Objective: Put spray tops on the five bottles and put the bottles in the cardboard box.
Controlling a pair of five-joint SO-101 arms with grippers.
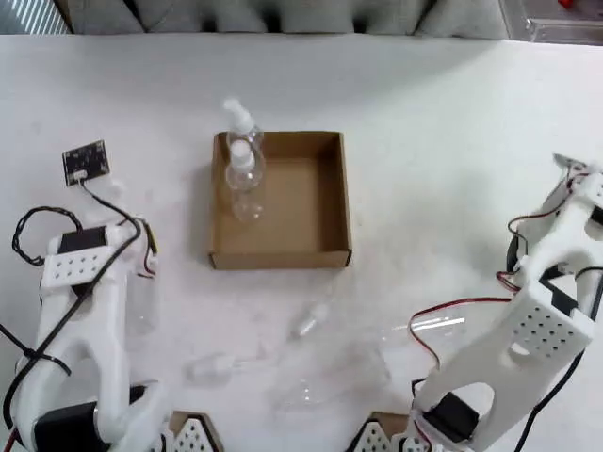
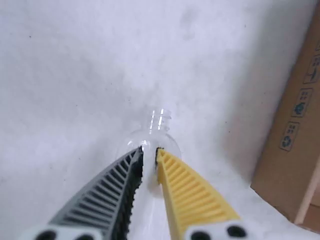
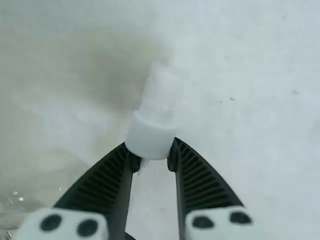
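My left gripper (image 2: 149,152) is shut on a clear, topless bottle (image 2: 159,125), its grey and yellow fingers pinching the shoulder just below the open threaded neck. It hangs over the table left of the cardboard box (image 1: 325,202), and the bottle (image 1: 141,303) shows faintly there. My right gripper (image 3: 150,152) is shut on a white spray top (image 3: 156,117), held over bare table at the right side. Two bottles with spray tops are at the box's left side: one (image 1: 246,179) lies inside, the other (image 1: 239,121) leans over the back left corner.
Loose on the table in front of the box are a spray top (image 1: 306,325) and clear bottles (image 1: 219,367) (image 1: 316,391). A small black circuit board (image 1: 85,162) with a cable lies at the left. Red wires run along the right arm (image 1: 542,325).
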